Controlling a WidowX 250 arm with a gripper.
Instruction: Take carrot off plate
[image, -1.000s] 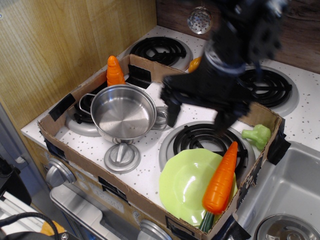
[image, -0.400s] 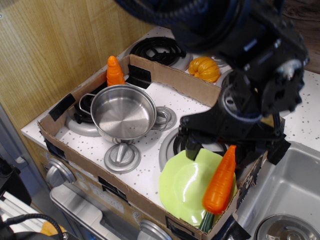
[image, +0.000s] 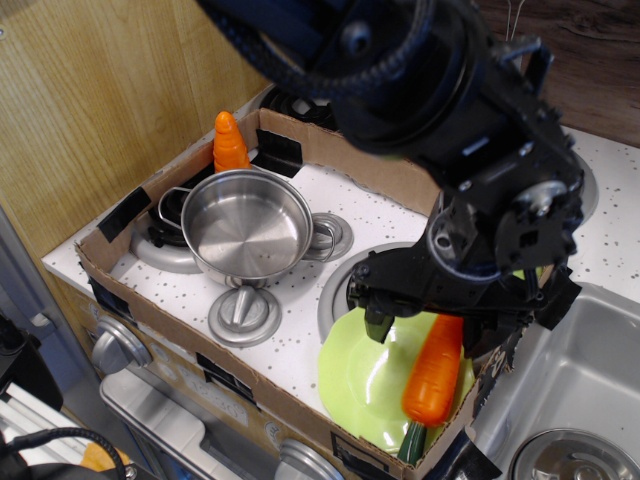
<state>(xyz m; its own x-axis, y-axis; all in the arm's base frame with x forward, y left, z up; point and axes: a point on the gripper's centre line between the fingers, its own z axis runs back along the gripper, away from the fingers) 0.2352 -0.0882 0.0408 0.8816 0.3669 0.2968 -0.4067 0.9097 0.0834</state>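
Observation:
The long orange carrot (image: 432, 375) lies on the right side of the lime-green plate (image: 358, 378), green stem end at the front box wall, tip pointing back. My gripper (image: 428, 328) is low over the plate's back edge and open. One finger (image: 375, 322) stands left of the carrot's tip. The other is to its right, mostly hidden by the arm. The jaws stand apart on both sides of the carrot's upper end. I cannot tell whether they touch it.
A steel pot (image: 248, 225) and a stove knob sit to the left. A short ridged orange carrot (image: 229, 142) stands at the back left. Cardboard walls (image: 200, 360) ring the stovetop. A sink (image: 585, 375) lies to the right. The arm hides the back burners.
The arm has come forward and down, from above the burner to the plate's back edge. Its fingers now straddle the carrot's tip. The carrot has barely shifted. The arm now hides the pumpkin and broccoli.

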